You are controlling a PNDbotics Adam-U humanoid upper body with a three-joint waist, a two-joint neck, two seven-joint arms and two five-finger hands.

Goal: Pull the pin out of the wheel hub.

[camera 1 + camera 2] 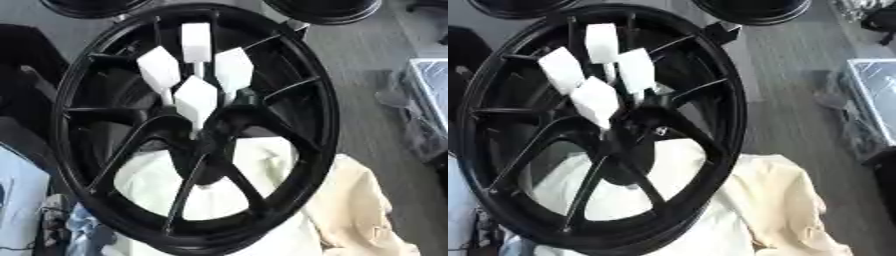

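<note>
Pins (196, 97) in wheel hub (210, 135), shafts visible

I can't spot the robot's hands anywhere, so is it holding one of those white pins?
Nothing is seen held: neither hand shows in either view. Four white pins stand in the black wheel hub, untouched.
</note>
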